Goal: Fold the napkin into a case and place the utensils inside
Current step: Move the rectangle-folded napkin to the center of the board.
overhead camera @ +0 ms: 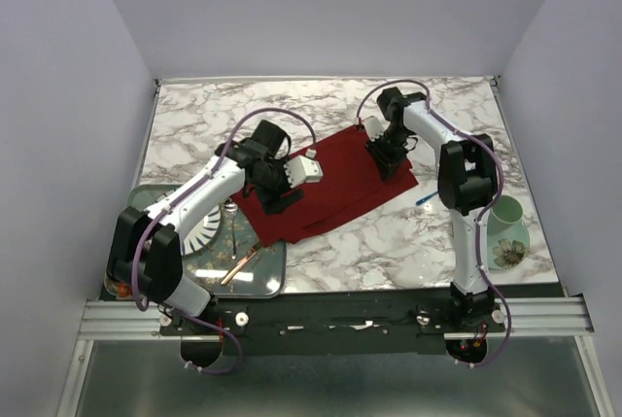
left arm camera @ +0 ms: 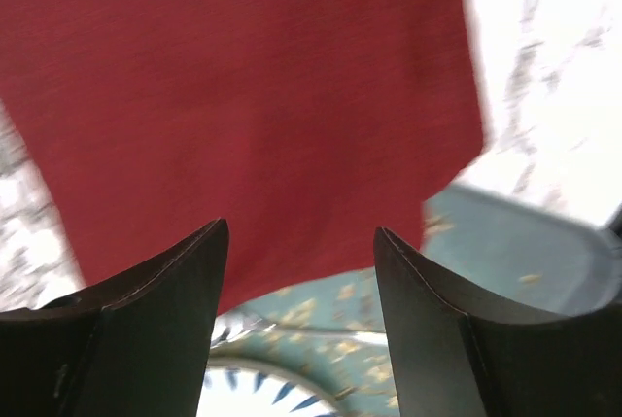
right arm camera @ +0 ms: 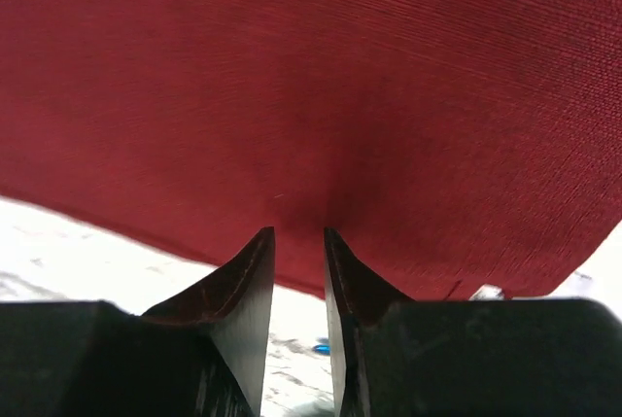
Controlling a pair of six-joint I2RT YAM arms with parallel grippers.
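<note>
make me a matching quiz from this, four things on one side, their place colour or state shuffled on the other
1 napkin
2 copper knife
3 cup
4 left gripper

a jaws open
b on the tray
c dark red, in the middle
d at the far right

Pairs: 1-c, 2-b, 3-d, 4-a

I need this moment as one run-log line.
dark red cloth napkin lying on marble table | left gripper open at its edge | right gripper part open just over it
</note>
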